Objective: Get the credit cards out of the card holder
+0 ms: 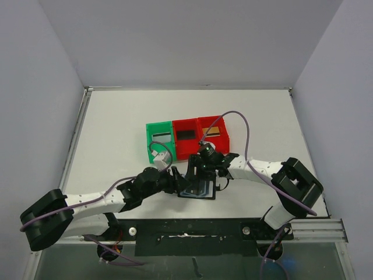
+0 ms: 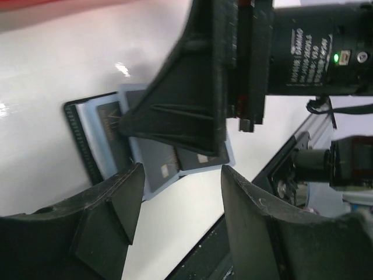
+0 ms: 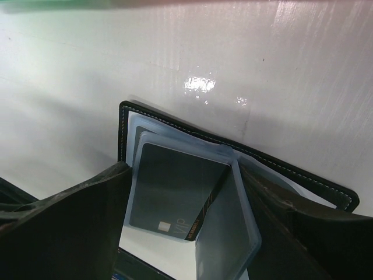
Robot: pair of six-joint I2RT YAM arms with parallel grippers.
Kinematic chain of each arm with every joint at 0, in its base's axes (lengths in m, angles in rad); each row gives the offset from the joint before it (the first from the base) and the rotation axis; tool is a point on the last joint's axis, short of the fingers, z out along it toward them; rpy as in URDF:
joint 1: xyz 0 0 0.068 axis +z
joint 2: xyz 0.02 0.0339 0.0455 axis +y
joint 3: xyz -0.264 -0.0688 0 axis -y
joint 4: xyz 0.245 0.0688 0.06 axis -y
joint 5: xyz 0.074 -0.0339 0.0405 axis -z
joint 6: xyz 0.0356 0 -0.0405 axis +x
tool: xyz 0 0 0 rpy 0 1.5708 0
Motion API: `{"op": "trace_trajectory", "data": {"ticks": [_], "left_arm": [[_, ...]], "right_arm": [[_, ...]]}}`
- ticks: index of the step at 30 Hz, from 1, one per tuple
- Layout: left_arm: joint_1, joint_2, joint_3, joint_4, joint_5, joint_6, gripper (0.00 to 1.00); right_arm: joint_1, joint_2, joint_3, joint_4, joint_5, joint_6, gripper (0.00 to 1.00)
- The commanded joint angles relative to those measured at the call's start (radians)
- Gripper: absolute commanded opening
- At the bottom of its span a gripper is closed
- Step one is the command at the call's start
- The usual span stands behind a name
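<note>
The card holder [image 1: 198, 190] lies open on the table between both arms, black with grey-blue pockets. In the right wrist view its pockets [image 3: 227, 233] fan up, and a dark credit card [image 3: 172, 195] marked VIP sits in one. My right gripper [image 3: 183, 230] is open, its fingers either side of the pocket leaves, tips down on the holder. My left gripper [image 2: 182, 201] is open and empty just left of the holder [image 2: 96, 131]. Dark cards [image 2: 158, 164] show in the pockets, partly hidden by the right gripper's finger [image 2: 186, 99].
Three bins stand in a row behind the holder: green [image 1: 160, 153], red [image 1: 186, 147] and red [image 1: 213, 143]. Each holds one card: silvery-grey [image 1: 161, 138], black [image 1: 186, 135] and gold [image 1: 213, 131]. A black rail [image 1: 192, 230] runs along the near edge.
</note>
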Motion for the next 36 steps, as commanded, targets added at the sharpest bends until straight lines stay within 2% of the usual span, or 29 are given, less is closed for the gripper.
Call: {"op": "trace_trajectory", "data": {"ticks": [1, 5, 11, 16, 23, 27, 31, 33, 36], "left_arm": [[-0.048, 0.107, 0.088, 0.213, 0.088, 0.055, 0.53], [-0.095, 0.195, 0.128, 0.259, 0.074, 0.062, 0.52], [-0.111, 0.264, 0.153, 0.27, 0.043, 0.059, 0.5], [-0.114, 0.257, 0.154, 0.225, 0.001, 0.063, 0.49], [-0.115, 0.261, 0.162, 0.203, -0.012, 0.058, 0.49], [-0.114, 0.229, 0.154, 0.156, -0.066, 0.041, 0.49], [-0.084, 0.178, 0.172, 0.002, -0.128, 0.019, 0.49], [-0.051, 0.152, 0.174, -0.038, -0.12, 0.015, 0.49], [0.005, 0.129, 0.184, -0.061, -0.026, 0.029, 0.49]], "right_arm": [[-0.009, -0.048, -0.019, 0.036, -0.029, 0.009, 0.69], [-0.016, -0.054, -0.023, 0.038, -0.037, 0.009, 0.7], [-0.019, -0.094, -0.016, 0.014, -0.021, 0.013, 0.79], [-0.023, -0.171, 0.02, -0.132, 0.11, 0.019, 0.86], [-0.031, -0.341, 0.01, -0.285, 0.283, 0.08, 0.88], [-0.035, -0.474, -0.059, -0.229, 0.314, 0.106, 0.91], [-0.039, -0.581, -0.146, -0.082, 0.297, 0.077, 0.94], [-0.039, -0.619, -0.183, 0.004, 0.27, 0.047, 0.95], [-0.042, -0.653, -0.203, 0.024, 0.294, 0.099, 0.93]]}}
